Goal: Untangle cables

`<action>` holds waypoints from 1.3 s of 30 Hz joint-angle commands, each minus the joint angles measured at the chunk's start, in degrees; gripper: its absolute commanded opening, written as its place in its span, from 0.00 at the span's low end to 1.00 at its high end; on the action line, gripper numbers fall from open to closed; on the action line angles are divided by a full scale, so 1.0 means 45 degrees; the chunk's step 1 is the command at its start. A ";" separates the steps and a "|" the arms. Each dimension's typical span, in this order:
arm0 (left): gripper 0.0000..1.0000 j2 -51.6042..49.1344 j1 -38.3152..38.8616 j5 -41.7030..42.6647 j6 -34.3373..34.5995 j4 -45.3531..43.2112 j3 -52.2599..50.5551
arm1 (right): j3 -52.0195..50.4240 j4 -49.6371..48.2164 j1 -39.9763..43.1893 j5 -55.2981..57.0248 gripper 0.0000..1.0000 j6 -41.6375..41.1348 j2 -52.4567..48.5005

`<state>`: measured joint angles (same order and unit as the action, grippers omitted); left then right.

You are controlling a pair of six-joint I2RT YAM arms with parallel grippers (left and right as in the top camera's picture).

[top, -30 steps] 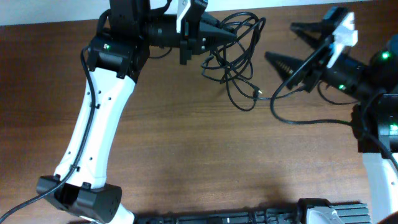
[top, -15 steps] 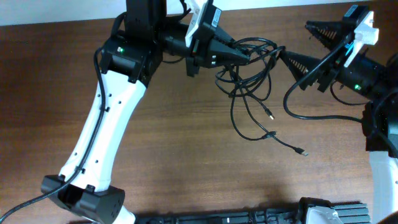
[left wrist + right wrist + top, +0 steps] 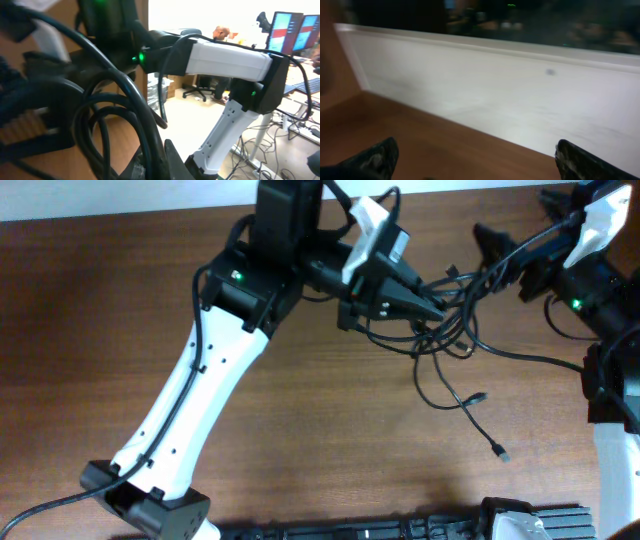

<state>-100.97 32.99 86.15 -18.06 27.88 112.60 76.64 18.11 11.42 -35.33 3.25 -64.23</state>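
Note:
The cables (image 3: 455, 330) are a loose bunch of thin black cords hanging at the tips of my left gripper (image 3: 432, 308), which is shut on them right of the table's middle. Two cord ends with small plugs (image 3: 500, 452) trail toward the front. In the left wrist view the cords (image 3: 132, 100) loop thick across the frame and run down into the closed left gripper (image 3: 164, 155). My right gripper (image 3: 497, 255) is open at the back right, just beyond the bunch. In the right wrist view the right gripper (image 3: 475, 157) has its fingertips (image 3: 380, 157) wide apart with only table between them.
The brown table's back edge meets a white wall (image 3: 495, 85). A black wire (image 3: 530, 360) runs from near the bunch to the right arm's base (image 3: 610, 390). A dark ridged block (image 3: 420, 530) lies along the front edge.
My left gripper has carried the bunch right and toward the front. The trailing cord ends slid right with it. My right gripper has drawn back toward the far right corner.

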 commanded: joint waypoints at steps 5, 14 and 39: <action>0.00 0.0141 0.0359 0.0000 -0.0160 0.1336 0.0155 | 0.0068 -0.0656 0.0058 0.6819 0.99 -0.0053 0.0053; 0.00 0.0141 -0.0374 -0.3997 -0.0491 0.3861 0.0155 | 0.0068 0.0442 0.0063 0.7956 0.99 -0.0053 0.0121; 0.00 0.0141 0.1685 -1.1249 0.7339 -0.2045 0.0155 | 0.0068 0.5017 0.0053 -0.1093 0.99 -0.2176 0.0049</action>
<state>-100.97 37.67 39.90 14.22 19.46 112.62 76.69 41.08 11.49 -39.33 -5.67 -64.07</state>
